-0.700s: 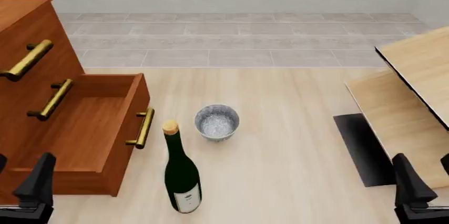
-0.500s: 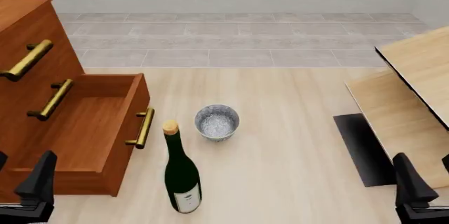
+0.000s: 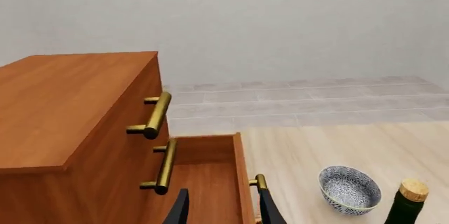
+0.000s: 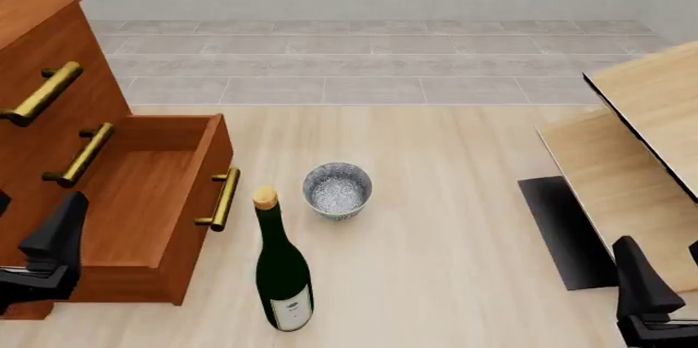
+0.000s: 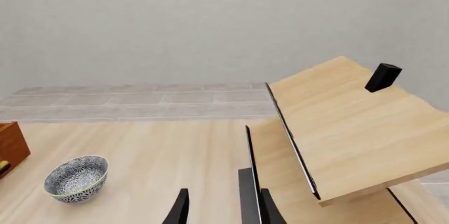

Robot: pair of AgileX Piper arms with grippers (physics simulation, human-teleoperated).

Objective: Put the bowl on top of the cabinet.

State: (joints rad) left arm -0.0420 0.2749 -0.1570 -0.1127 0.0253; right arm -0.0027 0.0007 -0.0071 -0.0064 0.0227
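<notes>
- Two dark fingertips of the left gripper (image 3: 222, 209) are being shown apart in the left wrist view, with nothing held between them; they are being seen over the open drawer (image 4: 142, 201) of the cabinet (image 4: 49, 103).
- Both fingertips of the right gripper (image 5: 222, 209) are likewise being shown apart and empty in the right wrist view, with a dark panel edge of the pale furniture (image 5: 350, 129) showing just past them.
- In the front view the left gripper (image 4: 49, 250) is being seen low at the left, over the drawer's near left part, and the right gripper (image 4: 643, 295) low at the right, beside the pale furniture (image 4: 643, 144).
- The bowl (image 4: 337, 189) is being shown upright on the table (image 4: 436, 266), between the two grippers and well apart from both; nothing is touching it.
- The bowl (image 3: 349, 190) is being seen near the drawer's front, right of its brass handle (image 4: 221, 198).
- A wine bottle (image 4: 281, 270) is being shown standing just nearer than the bowl and slightly left of it, its cork (image 4: 264, 196) close to the bowl's rim in that view.
- The cabinet top (image 3: 63, 98) is being shown flat and bare in the left wrist view.
- A small black block (image 5: 383, 77) is being seen on the pale furniture's upper surface.
</notes>
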